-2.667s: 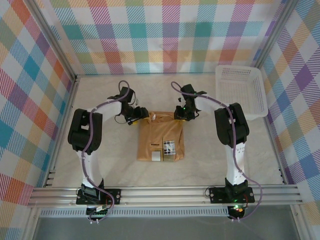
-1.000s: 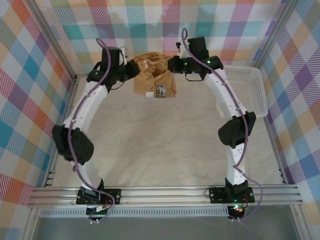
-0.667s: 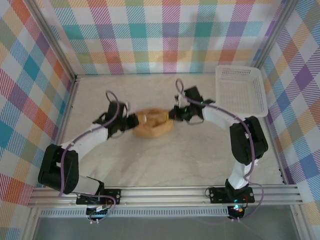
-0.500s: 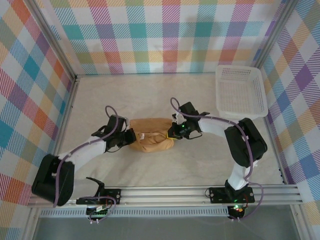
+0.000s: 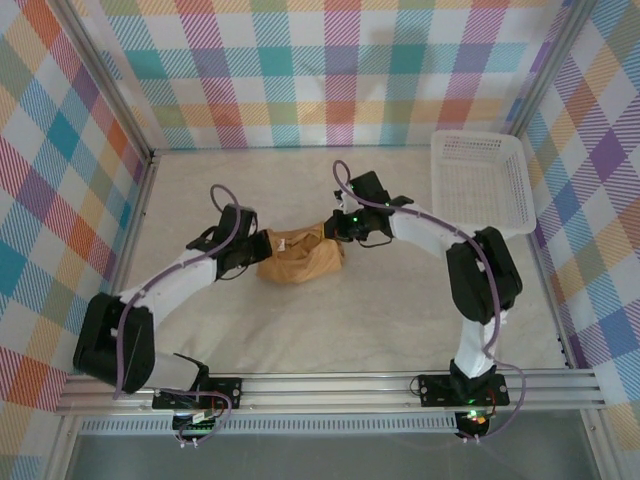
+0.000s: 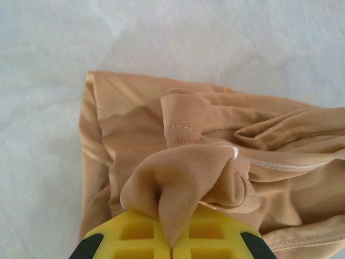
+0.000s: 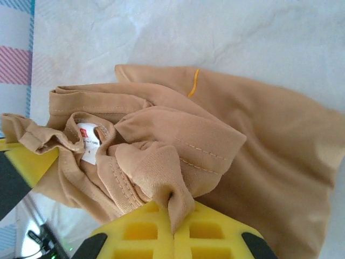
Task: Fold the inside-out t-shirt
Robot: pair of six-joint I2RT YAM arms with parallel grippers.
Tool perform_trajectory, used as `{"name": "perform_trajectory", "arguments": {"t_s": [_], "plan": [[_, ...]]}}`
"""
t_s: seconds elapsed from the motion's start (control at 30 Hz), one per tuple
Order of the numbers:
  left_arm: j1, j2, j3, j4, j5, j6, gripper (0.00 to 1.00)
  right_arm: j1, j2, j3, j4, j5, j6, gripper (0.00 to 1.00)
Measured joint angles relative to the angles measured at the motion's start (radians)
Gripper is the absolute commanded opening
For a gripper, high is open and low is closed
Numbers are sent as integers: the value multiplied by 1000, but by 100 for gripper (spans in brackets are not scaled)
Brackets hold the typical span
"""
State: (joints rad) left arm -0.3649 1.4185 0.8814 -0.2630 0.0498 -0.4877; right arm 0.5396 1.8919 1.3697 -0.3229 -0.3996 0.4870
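Worktop [image 5: 330, 320] of pale mottled material is seen carrying a white plastic mesh basket [image 5: 478, 185] at its far right corner. Near the middle of the worktop, the tan soft-fabric inside-out t-shirt [image 5: 300, 258] is bunched between the two arms, held up above the surface. A pinched fold at its left end is clamped by the left gripper [image 6: 171, 249], and one at its right end by the right gripper [image 7: 173, 231]. A small white label [image 7: 86, 141] is exposed among the folds.

Pale marbled table [image 5: 330, 330]. Crumpled tan t-shirt [image 5: 298, 258] is held up near centre of frame. White mesh basket [image 5: 480, 190] sits at upper right, well apart from shirt.
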Motion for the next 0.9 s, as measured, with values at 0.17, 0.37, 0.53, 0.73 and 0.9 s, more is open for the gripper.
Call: {"name": "perform_trajectory", "arguments": {"t_s": [0.17, 0.37, 0.53, 0.73, 0.9], "plan": [[48, 222, 156, 3, 1, 14, 0, -29, 167, 131, -47, 44, -33, 0], [103, 438, 233, -1, 31, 9, 0, -65, 326, 246, -130, 45, -38, 0], [111, 439, 245, -5, 37, 9, 0, -71, 326, 254, -139, 71, -32, 0], [111, 429, 248, -28, 38, 7, 1, -70, 319, 252, -145, 66, -31, 13], [108, 392, 284, -101, 30, -2, 39, -70, 254, 248, -207, 63, 1, 47]]}}
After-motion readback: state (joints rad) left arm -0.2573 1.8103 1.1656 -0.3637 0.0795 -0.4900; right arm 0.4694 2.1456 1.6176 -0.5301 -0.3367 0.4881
